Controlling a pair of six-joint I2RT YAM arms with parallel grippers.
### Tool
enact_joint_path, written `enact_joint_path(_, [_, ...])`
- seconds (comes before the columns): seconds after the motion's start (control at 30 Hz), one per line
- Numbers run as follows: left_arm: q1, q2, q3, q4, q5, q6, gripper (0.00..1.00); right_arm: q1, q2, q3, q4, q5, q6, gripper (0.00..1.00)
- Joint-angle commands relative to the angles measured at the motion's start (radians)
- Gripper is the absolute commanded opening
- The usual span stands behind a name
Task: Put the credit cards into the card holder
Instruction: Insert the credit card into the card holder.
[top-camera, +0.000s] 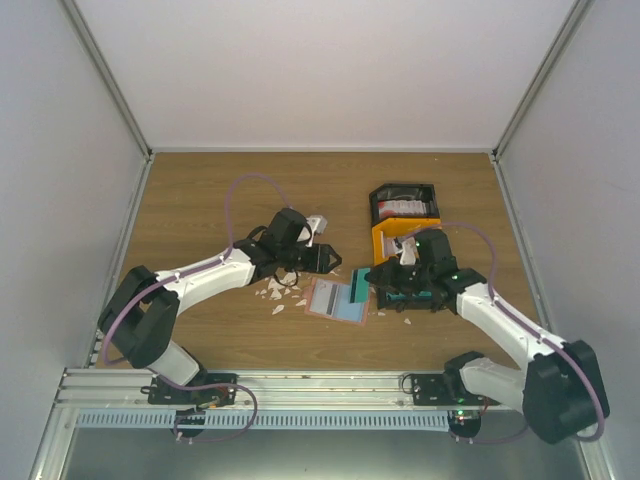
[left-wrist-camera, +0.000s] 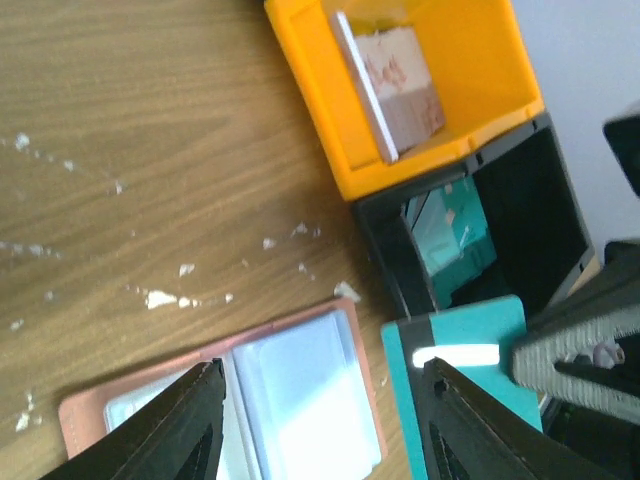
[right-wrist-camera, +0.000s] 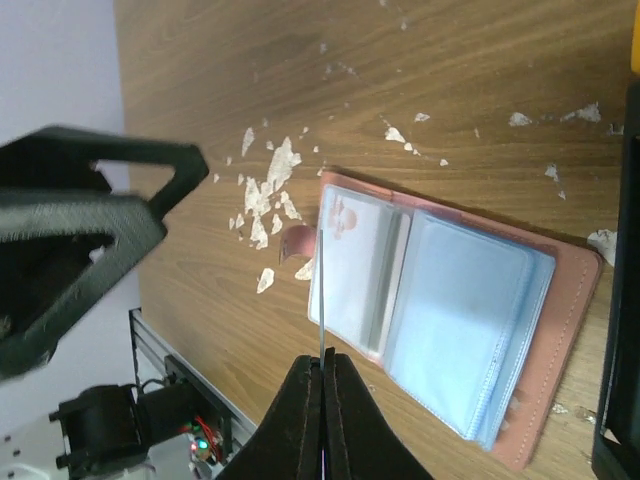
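From above: both my arms reach in over a wooden table (top-camera: 200, 200); the card holder (top-camera: 335, 298) lies open and flat between them, so its pockets face up. My right gripper (top-camera: 385, 283) sits just right of it, holding a teal card (top-camera: 360, 290) whose far end overlaps the holder's right edge. My left gripper (top-camera: 318, 258) hangs just beyond the holder's far left corner. An orange bin (top-camera: 380, 240) and a black bin (top-camera: 376, 208) stand behind my right wrist; white scraps (top-camera: 275, 292) litter the wood left of the holder.

Left wrist view: my left fingers stand wide apart with nothing between them, straddling the holder's pale blue sleeves; placed, I judge, to steady or spread a pocket. The orange bin holds a stack of whitish-pink cards (left-wrist-camera: 395, 85); the black bin holds more teal cards (left-wrist-camera: 450, 230); so most are not yet loaded.

Right wrist view: my right fingers are pinched shut on the teal card, seen edge-on as a thin line aimed at the left-hand page; gripped by one end, I judge, so the free edge can slide in; whether it has entered a sleeve I cannot tell.
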Motion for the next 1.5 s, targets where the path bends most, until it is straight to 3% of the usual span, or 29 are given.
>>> enact_joint_path(0.0, [0.000, -0.039, -0.002, -0.089, 0.065, 0.023, 0.56, 0.047, 0.058, 0.077, 0.000, 0.088, 0.107, 0.01])
enact_joint_path(0.23, [0.000, -0.052, -0.072, -0.050, 0.016, -0.002, 0.55, 0.066, 0.130, 0.047, 0.081, 0.125, 0.103, 0.01])
enact_joint_path(0.4, [-0.001, -0.077, -0.193, 0.059, -0.085, -0.042, 0.51, 0.169, 0.183, -0.020, 0.244, 0.190, 0.115, 0.00])
enact_joint_path(0.6, [-0.001, -0.092, -0.250, 0.027, -0.111, -0.061, 0.48, 0.249, 0.256, -0.035, 0.325, 0.301, 0.228, 0.00])
enact_joint_path(1.17, [-0.009, -0.095, -0.345, 0.078, -0.048, -0.055, 0.51, 0.304, 0.291, -0.084, 0.318, 0.389, 0.323, 0.01])
enact_joint_path(1.47, [-0.018, -0.056, -0.335, 0.075, -0.062, -0.061, 0.39, 0.298, 0.320, -0.065, 0.272, 0.328, 0.244, 0.01])
